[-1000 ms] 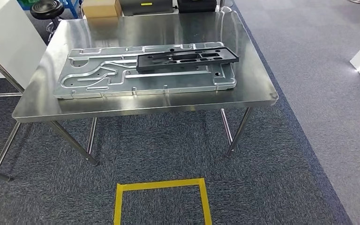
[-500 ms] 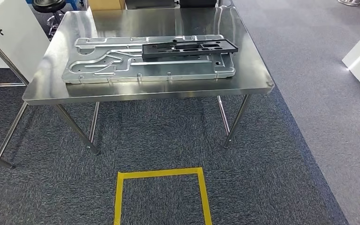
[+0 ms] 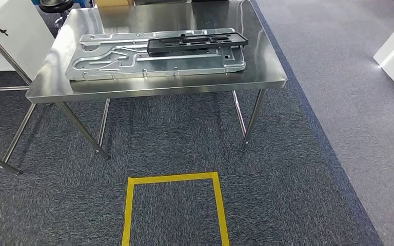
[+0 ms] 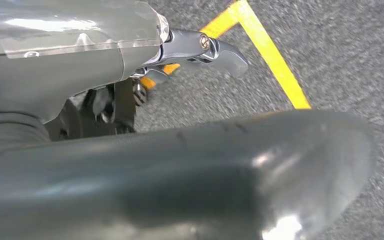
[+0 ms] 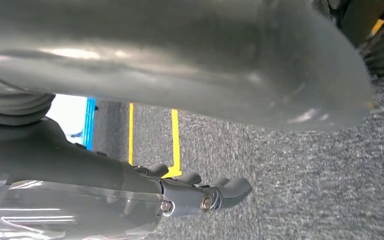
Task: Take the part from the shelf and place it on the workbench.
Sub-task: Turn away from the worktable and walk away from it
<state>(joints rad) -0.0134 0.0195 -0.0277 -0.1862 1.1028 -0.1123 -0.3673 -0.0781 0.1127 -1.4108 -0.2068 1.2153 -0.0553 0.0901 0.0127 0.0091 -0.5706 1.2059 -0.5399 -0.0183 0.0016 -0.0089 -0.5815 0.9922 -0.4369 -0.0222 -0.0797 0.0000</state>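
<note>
Head view looks down on grey carpet: nearest lies a yellow tape square (image 3: 173,207) on the floor, and beyond it stands the steel workbench (image 3: 267,77). On the workbench rests a large silver metal plate (image 3: 133,64), long axis running left to right, and on its far right portion lies the black part (image 3: 195,42), a flat, slim, dark frame with several cut-out openings, its long axis also left to right, touching the plate beneath it.

Both arms hang low, pointing at the floor. The left hand (image 4: 200,50) holds nothing, with a silvery-grey finger extended over the carpet near a yellow tape line; how the rest of its fingers lie is hidden behind the thumb and cover, so I cannot tell whether it is spread or curled. The right hand (image 5: 200,192) carries nothing and its dark fingers reach out apart over the carpet.

The black part lies well ahead of both hands, across the tape square and the near edge of the workbench. It sits right of the bench's middle, so the right hand is probably the nearer one, though a part this long would likely need both. Judging by where it lies, the part looks already placed, and the delivery seems done or nearly so. No shelf shows from here.
</note>
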